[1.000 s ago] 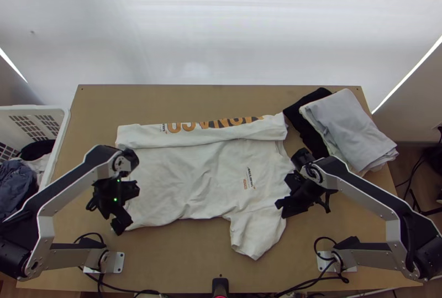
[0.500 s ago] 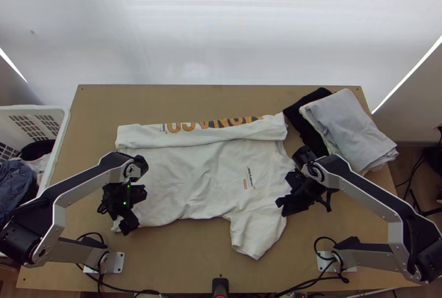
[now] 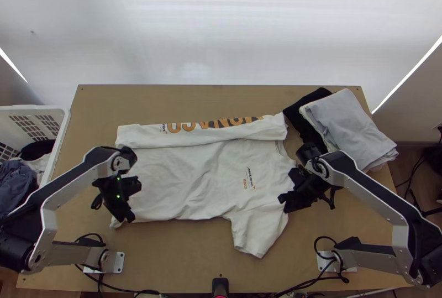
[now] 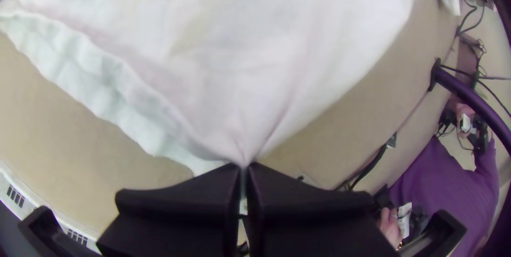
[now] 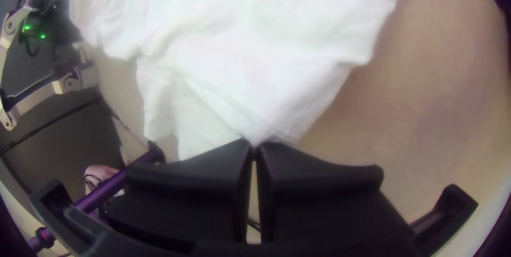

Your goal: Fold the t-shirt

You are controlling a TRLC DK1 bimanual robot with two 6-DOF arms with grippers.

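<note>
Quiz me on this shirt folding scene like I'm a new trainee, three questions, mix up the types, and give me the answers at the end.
1. True or false: the left hand and the right hand are both closed on the white t-shirt.

2. Multiple choice: as the t-shirt lies on the table, where is its folded-over strip with orange lettering?
A) near side
B) far side
C) across the middle

3. Fill in the blank: beside the t-shirt, the light grey cloth partly covers a ____ cloth.

Key: 1 true; 2 B; 3 black
</note>
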